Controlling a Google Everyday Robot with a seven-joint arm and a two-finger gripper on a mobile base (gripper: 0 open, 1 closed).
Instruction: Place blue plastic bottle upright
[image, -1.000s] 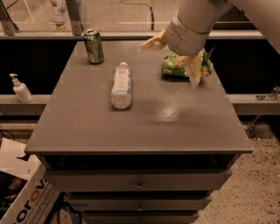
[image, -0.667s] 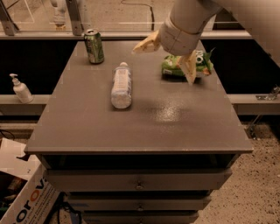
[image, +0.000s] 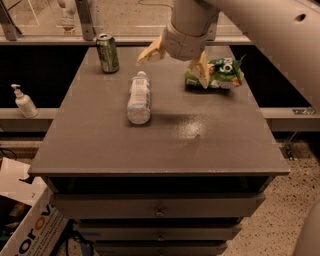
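Note:
The blue plastic bottle (image: 138, 97) lies on its side on the grey table (image: 100, 150), left of the middle, with its white cap pointing to the far edge. My gripper (image: 176, 64) hangs above the table's far middle, just right of and beyond the bottle's cap, apart from it. It is open, with its two tan fingers (image: 148, 53) spread wide and nothing between them.
A green drink can (image: 107, 52) stands upright at the far left corner. A green snack bag (image: 220, 73) lies at the far right, partly behind one finger. A white pump dispenser (image: 23, 101) stands on a ledge left of the table. A cardboard box (image: 25, 225) sits on the floor, lower left.
My gripper and arm have moved left, from over the snack bag toward the bottle's cap end. The bottle, can and bag have not moved.

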